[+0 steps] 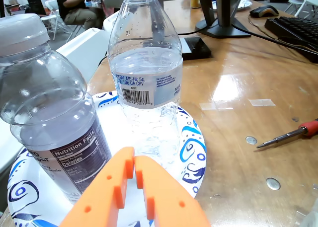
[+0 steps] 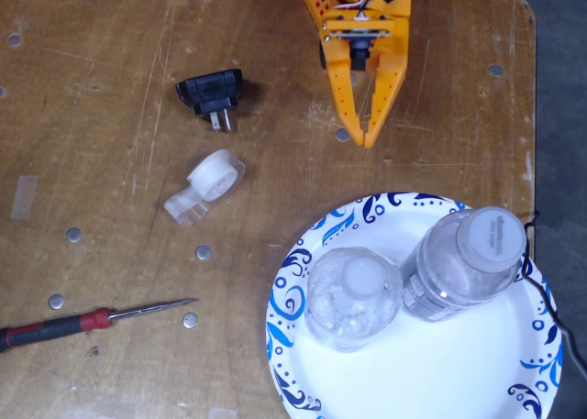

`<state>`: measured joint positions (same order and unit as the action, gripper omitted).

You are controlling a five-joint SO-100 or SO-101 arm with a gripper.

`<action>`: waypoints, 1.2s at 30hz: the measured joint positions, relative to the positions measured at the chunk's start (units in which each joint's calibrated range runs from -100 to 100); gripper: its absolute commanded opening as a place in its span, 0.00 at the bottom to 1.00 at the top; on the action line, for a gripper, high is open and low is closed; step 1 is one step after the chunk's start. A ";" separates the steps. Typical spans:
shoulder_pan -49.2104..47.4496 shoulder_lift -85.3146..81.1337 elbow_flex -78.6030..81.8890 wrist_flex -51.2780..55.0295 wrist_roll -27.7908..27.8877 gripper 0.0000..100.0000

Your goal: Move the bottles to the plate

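Two clear water bottles stand upright on the white plate (image 2: pixel 394 382) with its blue swirl rim. In the fixed view one bottle (image 2: pixel 353 295) sits left and the capped one (image 2: pixel 468 263) right of it. The wrist view shows the same pair, one bottle (image 1: pixel 145 78) at centre and the other bottle (image 1: pixel 47 113) close at left, both on the plate (image 1: pixel 191 152). My orange gripper (image 2: pixel 370 140) is shut and empty, off the plate above its upper rim in the fixed view; its fingertips (image 1: pixel 134 160) meet low in the wrist view.
A clear tape roll (image 2: pixel 209 185) and a black plug (image 2: pixel 211 93) lie left of the gripper. A red-handled screwdriver (image 2: pixel 92 320) lies at lower left, also seen as the screwdriver (image 1: pixel 293 133) in the wrist view. A keyboard (image 1: pixel 293 31) and monitor stand (image 1: pixel 223 23) are farther off.
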<state>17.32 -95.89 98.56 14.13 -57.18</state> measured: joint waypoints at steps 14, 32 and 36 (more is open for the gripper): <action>1.19 0.00 0.00 0.00 0.00 0.01; 0.36 0.00 0.00 0.00 0.00 0.01; 0.55 0.00 0.00 0.00 0.00 0.01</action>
<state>17.87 -95.89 98.56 14.13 -57.18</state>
